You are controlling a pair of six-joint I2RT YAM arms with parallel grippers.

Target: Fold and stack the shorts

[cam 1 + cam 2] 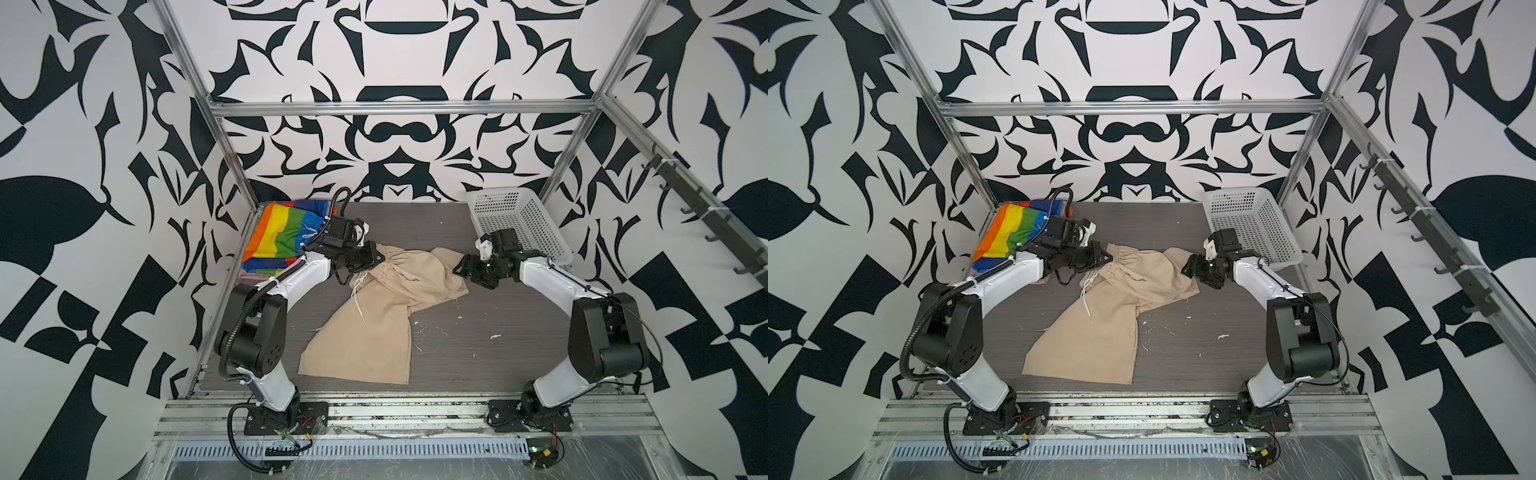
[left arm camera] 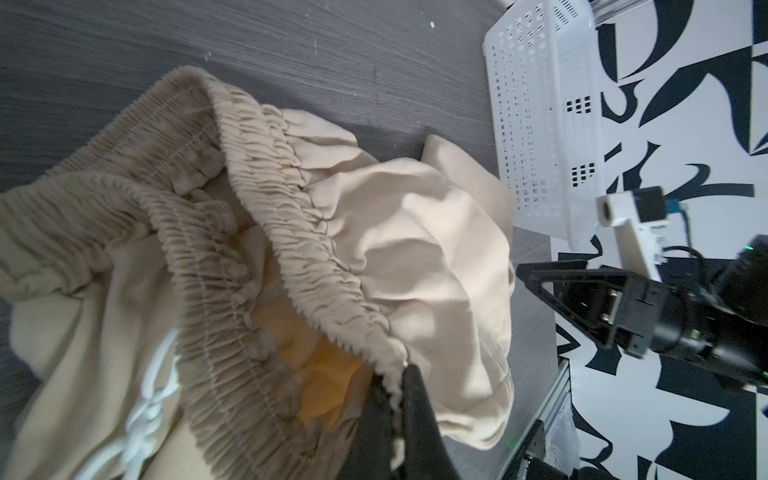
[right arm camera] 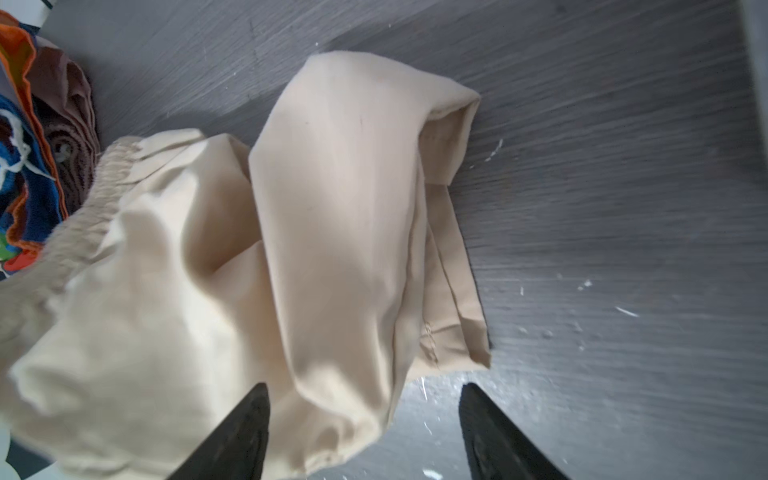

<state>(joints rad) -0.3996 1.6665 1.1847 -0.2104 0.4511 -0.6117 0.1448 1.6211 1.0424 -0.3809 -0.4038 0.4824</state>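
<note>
The beige shorts (image 1: pixel 374 324) (image 1: pixel 1100 332) lie crumpled on the dark table, one leg spread toward the front and the other folded over at the back right. My left gripper (image 1: pixel 372 255) (image 2: pixel 397 386) is shut on the gathered waistband (image 2: pixel 291 199) at its left end. My right gripper (image 1: pixel 459 268) (image 3: pixel 361 390) is open at the folded leg (image 3: pixel 353 208), with a lobe of beige cloth between its fingers. The rainbow-striped shorts (image 1: pixel 282 237) (image 1: pixel 1009 232) lie folded in the back left corner. Under them shows a strip of dull pink cloth (image 3: pixel 70 124), the salmon-pink shorts.
A white perforated basket (image 1: pixel 519 220) (image 1: pixel 1250 220) (image 2: pixel 540 124) stands tilted in the back right corner, just behind the right arm. Metal frame posts run along the table's sides. White specks are scattered on the table at the right front (image 1: pixel 494 336).
</note>
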